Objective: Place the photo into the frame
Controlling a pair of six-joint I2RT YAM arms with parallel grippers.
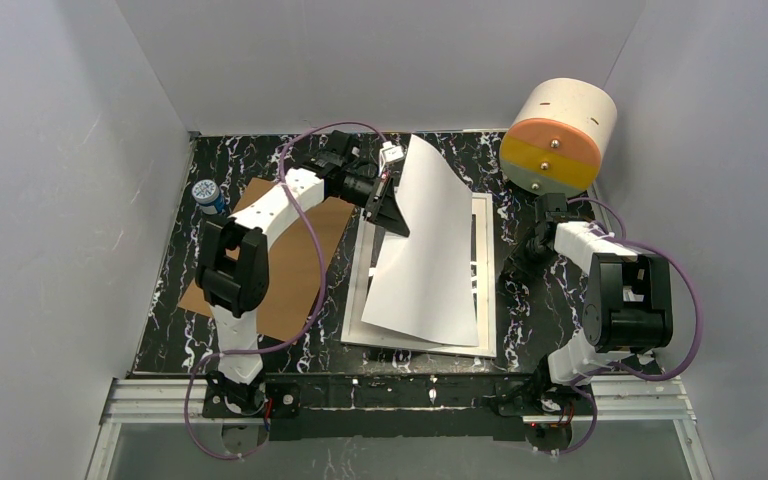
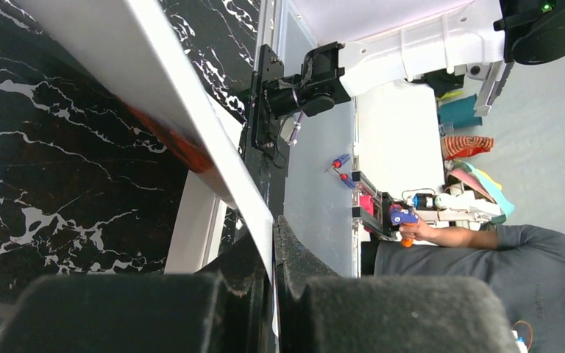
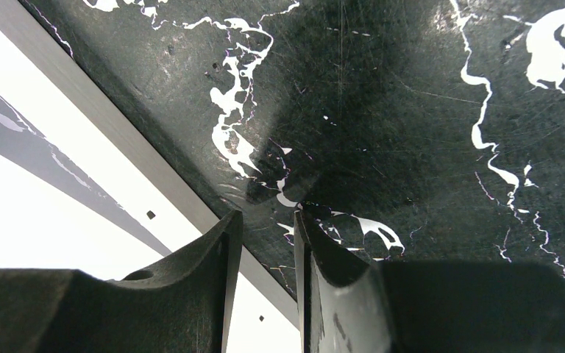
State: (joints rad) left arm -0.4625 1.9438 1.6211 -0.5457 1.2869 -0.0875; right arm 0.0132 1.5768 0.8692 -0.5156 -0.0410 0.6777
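Observation:
The photo (image 1: pixel 430 250) hangs tilted over the frame (image 1: pixel 484 300), its plain white back toward the top camera and its lower edge resting on the frame. My left gripper (image 1: pixel 392 215) is shut on the photo's left edge. In the left wrist view the sheet (image 2: pixel 184 95) runs down between my closed fingers (image 2: pixel 274 228), with red-orange print showing on its underside. The frame's white rim (image 2: pixel 191 220) lies below. My right gripper (image 1: pixel 513 270) sits low beside the frame's right edge (image 3: pixel 81 140). Its jaws (image 3: pixel 268 220) stand a narrow gap apart, with nothing between them.
The brown backing board (image 1: pixel 290 270) lies flat left of the frame, under my left arm. A blue-capped bottle (image 1: pixel 207 195) stands at the far left. A white-and-orange drum (image 1: pixel 558 135) stands at the back right. Grey walls close in three sides.

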